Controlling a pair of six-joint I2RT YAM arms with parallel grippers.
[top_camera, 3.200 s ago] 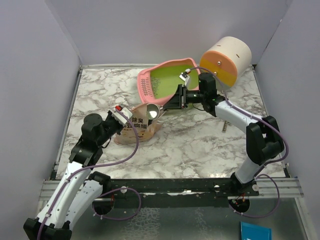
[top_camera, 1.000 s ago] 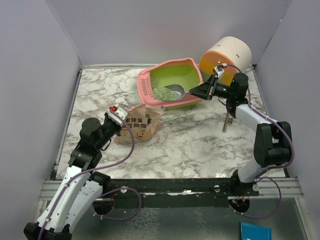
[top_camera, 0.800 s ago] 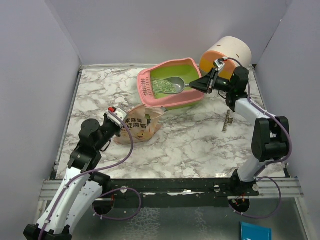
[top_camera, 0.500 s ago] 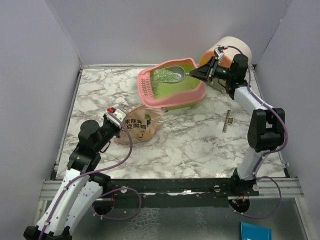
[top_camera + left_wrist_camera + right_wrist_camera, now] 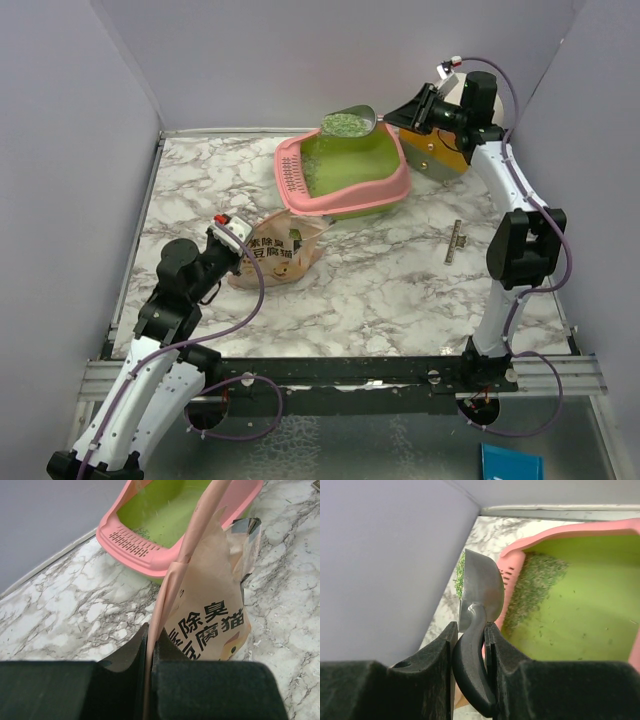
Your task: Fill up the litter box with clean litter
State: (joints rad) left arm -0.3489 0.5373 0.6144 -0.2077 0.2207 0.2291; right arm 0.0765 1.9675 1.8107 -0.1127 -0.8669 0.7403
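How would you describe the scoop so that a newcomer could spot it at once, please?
Find the pink litter box at the back of the marble table. Raised near its far rim is the scoop, its handle clamped in the right gripper. What sets it apart: a grey metal bowl heaped with greenish litter.

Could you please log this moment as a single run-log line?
phase: pouring | right tool: shut on scoop, loaded with litter, held high near litter box rim | left tool: shut on pouch edge
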